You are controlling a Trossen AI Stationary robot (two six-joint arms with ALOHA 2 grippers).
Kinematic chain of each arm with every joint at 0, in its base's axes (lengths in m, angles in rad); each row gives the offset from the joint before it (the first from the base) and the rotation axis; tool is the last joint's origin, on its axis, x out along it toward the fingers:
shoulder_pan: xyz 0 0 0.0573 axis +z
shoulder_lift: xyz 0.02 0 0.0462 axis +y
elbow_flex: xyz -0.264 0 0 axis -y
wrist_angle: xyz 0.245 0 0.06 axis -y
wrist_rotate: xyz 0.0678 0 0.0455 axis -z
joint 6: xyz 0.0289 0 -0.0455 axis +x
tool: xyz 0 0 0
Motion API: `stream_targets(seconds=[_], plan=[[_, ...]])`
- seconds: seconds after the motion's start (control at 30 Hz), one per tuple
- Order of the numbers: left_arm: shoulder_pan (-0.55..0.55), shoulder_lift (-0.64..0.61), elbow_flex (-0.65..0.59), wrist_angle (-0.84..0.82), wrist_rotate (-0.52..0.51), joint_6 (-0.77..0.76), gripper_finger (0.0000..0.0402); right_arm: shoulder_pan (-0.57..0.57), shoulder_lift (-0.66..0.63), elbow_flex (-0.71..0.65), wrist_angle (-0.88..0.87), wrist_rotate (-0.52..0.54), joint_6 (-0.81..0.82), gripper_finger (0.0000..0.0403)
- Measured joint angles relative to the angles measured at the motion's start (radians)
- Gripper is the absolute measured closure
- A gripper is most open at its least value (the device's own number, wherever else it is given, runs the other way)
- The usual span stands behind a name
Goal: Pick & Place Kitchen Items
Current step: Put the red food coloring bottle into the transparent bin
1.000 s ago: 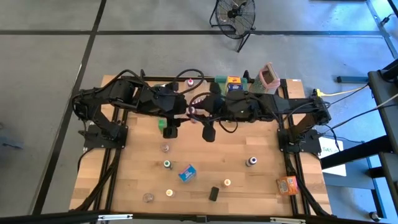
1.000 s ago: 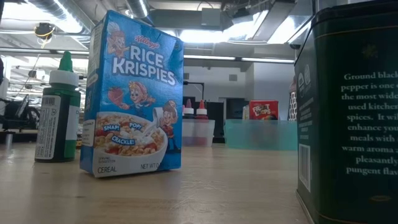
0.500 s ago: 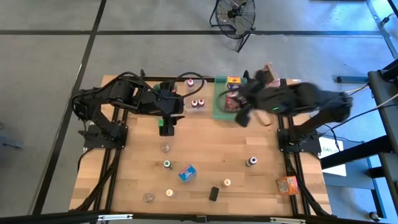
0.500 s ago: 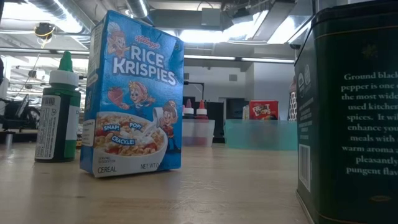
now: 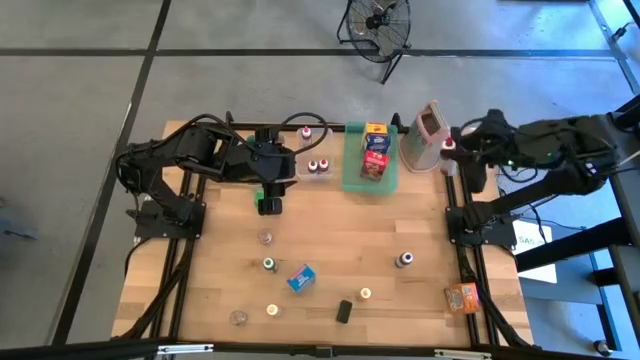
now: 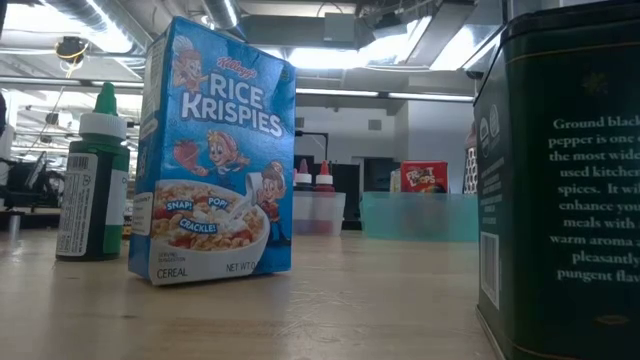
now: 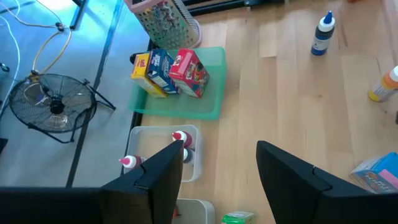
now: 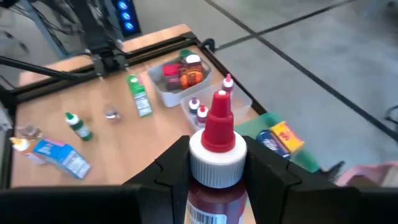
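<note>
Three boxes (image 5: 375, 150) in green tray (image 5: 351, 178), one red-capped bottle (image 8: 214, 165) in right tool (image 8: 214, 168)

From level with the worktop, a dark pepper tin (image 6: 560, 180) is cut off by the frame's right and top edges, and the green tray (image 6: 420, 217) behind it is blurred. In the right wrist view, the red-capped bottle (image 8: 216, 155) runs off the bottom edge, its label unreadable. From above, the small jars (image 5: 265, 237) are too small to identify. In the left wrist view, a blue box (image 7: 377, 175) is clipped at the edge.
</note>
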Motion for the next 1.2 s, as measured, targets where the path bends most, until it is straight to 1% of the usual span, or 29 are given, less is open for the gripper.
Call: stream_targets(seconds=[0.13,0.2,0.3,0.37,0.43,0.5,0.53,0.63,0.77,0.83,0.9,1.0,1.13,1.2], plan=[[0.01,0.0,0.0,0.0,0.005,-0.027,0.0203,0.0,-0.142,-0.238,0.172,-0.032,-0.006,0.0279],[0.015,0.0,0.0,0.0,0.004,-0.044,0.0203,0.0,-0.214,-0.388,0.312,-0.045,-0.022,0.0279],[0.018,0.0,0.0,0.0,0.005,-0.05,0.0203,-0.001,-0.294,-0.61,0.586,-0.068,-0.069,0.0279],[0.019,0.0,0.0,0.0,0.005,-0.047,0.0203,-0.011,-0.319,-0.734,0.793,-0.092,-0.123,0.0279],[0.019,0.0,0.0,0.0,0.005,-0.036,0.0203,-0.034,-0.323,-0.828,1.011,-0.125,-0.18,0.0279],[0.019,0.0,0.0,-0.008,0.005,-0.023,0.0203,-0.074,-0.306,-0.894,1.184,-0.19,-0.238,0.0279],[0.019,0.0,0.0,-0.014,0.005,-0.017,0.0203,-0.099,-0.288,-0.917,1.264,-0.232,-0.26,0.0279],[0.033,0.0,0.0,-0.022,0.013,0.019,0.0203,-0.199,-0.211,-0.966,1.434,-0.353,-0.286,0.0279],[0.071,0.0,0.0,-0.044,0.076,0.062,0.0203,-0.351,-0.082,-0.971,1.579,-0.498,-0.246,0.0279],[0.091,0.0,0.0,-0.075,0.108,0.063,0.0203,-0.416,-0.017,-0.971,1.65,-0.577,-0.229,0.0279],[0.108,0.0,0.0,-0.114,0.118,0.051,0.0203,-0.469,0.04,-0.971,1.728,-0.645,-0.219,0.0279],[0.13,0.0,0.0,-0.167,0.118,0.03,0.0203,-0.541,0.112,-0.97,1.803,-0.703,-0.218,0.0279],[0.152,0.0,0.0,-0.166,0.121,0.007,0.0203,-0.619,0.207,-0.97,1.881,-0.753,-0.209,0.0279],[0.161,0.001,0.0,-0.166,0.141,0.007,0.0203,-0.647,0.255,-0.97,1.926,-0.779,-0.206,0.0279]])
